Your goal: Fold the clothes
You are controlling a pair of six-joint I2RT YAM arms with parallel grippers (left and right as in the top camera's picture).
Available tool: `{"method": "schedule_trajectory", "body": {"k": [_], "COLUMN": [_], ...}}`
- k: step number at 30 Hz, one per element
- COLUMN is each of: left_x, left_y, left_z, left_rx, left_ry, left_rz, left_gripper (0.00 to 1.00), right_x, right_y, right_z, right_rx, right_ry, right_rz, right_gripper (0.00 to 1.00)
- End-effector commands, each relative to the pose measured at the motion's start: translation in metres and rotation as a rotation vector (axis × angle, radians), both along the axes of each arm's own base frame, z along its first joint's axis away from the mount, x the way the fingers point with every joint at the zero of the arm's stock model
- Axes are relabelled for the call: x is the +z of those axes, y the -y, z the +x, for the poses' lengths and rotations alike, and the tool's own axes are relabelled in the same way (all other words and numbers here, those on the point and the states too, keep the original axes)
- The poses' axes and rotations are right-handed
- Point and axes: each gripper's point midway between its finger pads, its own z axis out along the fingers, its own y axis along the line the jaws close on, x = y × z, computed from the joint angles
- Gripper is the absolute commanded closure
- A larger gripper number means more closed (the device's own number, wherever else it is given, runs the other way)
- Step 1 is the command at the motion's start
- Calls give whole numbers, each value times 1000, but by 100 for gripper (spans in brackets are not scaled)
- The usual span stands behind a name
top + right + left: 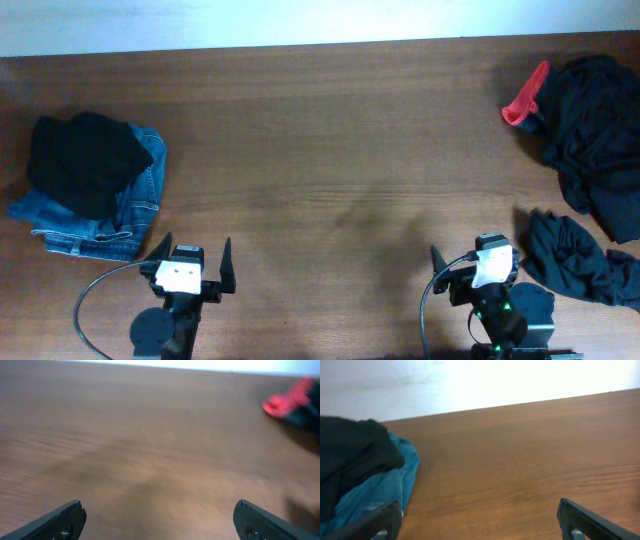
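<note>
Two grippers sit at the near edge of a brown wooden table (320, 150), a pale wall (300, 20) behind it. The left gripper (193, 252) and right gripper (476, 260) both gape wide, holding nothing. The dark clothes (595, 120) lie heaped at the far right, red trim (525, 98) showing; one crumpled dark garment (570, 258) sits just beside the right gripper. At the left, a black garment (80, 160) tops blue jeans (135, 205).

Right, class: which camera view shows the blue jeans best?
Overhead: the blue jeans show whole in outline, a black garment on top. The left wrist view catches only part of them; the right wrist view misses them.
</note>
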Motion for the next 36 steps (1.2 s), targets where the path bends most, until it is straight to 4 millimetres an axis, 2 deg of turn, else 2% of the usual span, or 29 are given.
{"method": "schedule_trajectory", "body": {"k": [1,5,10,12,15,20,23,25,28,31,33,36], "left_x": [10,29,83,100,123,136,141,147,149,130,119,99], "left_y": [11,11,9,8,10,14,29,45,57,58,59,59], "left_z": [-1,-2,-2,4,23,62,83,91,105,119,122,124], "left_rx": [-60,-55,-42,-38,-35,-36,-107,-184,-242,-238,-240,-232], "left_ry": [37,64,102,86,6,-255,-442,-518,-589,-656,-691,-764], "left_rz": [-42,-86,-101,-101,-99,-93,-120,-157,-191,-199,-205,-210], "left_gripper": [1,1,1,1,1,1,1,1,1,1,1,1], "right_x": [22,52,103,115,128,142,157,167,166,146,132,109], "right_y": [-35,-35,-22,-16,-10,16,21,13,-6,-8,-3,21], "right_z": [-4,0,-1,0,5,16,24,31,40,52,60,70], "right_rx": [205,198,123,73,27,-139,-166,-126,-30,-23,-93,-296], "right_ry": [92,187,280,260,179,-25,-163,-223,-323,-422,-487,-581], "right_rz": [64,96,72,112,136,116,96,117,173,187,240,336], "right_gripper": [1,1,1,1,1,1,1,1,1,1,1,1]}}
